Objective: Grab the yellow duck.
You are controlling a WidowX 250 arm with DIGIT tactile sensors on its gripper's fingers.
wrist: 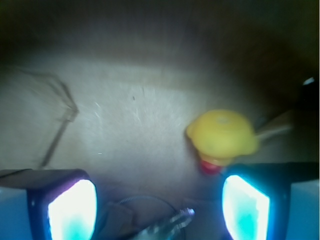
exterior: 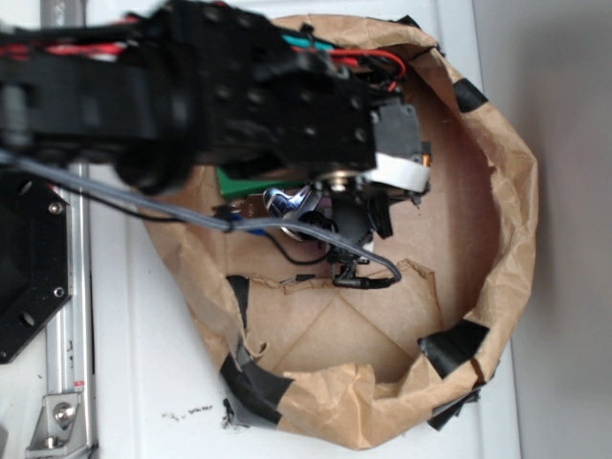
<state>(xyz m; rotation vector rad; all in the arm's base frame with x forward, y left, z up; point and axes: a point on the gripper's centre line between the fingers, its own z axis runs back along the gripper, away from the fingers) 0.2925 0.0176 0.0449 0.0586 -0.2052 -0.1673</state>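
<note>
In the wrist view the yellow duck lies on the brown cardboard floor, its red-orange beak turned toward me. It sits just ahead of my right finger and does not lie between the two. My gripper is open, and floor, a shiny grey piece and a dark wire show between the glowing pads. In the exterior view the black arm reaches down into the paper-walled bin, with the gripper low near its middle. The arm hides the duck there.
A sliver of a green block shows under the arm at the bin's left. Crumpled brown paper walls patched with black tape ring the floor. A grey cable crosses the bin. A metal rail runs along the left.
</note>
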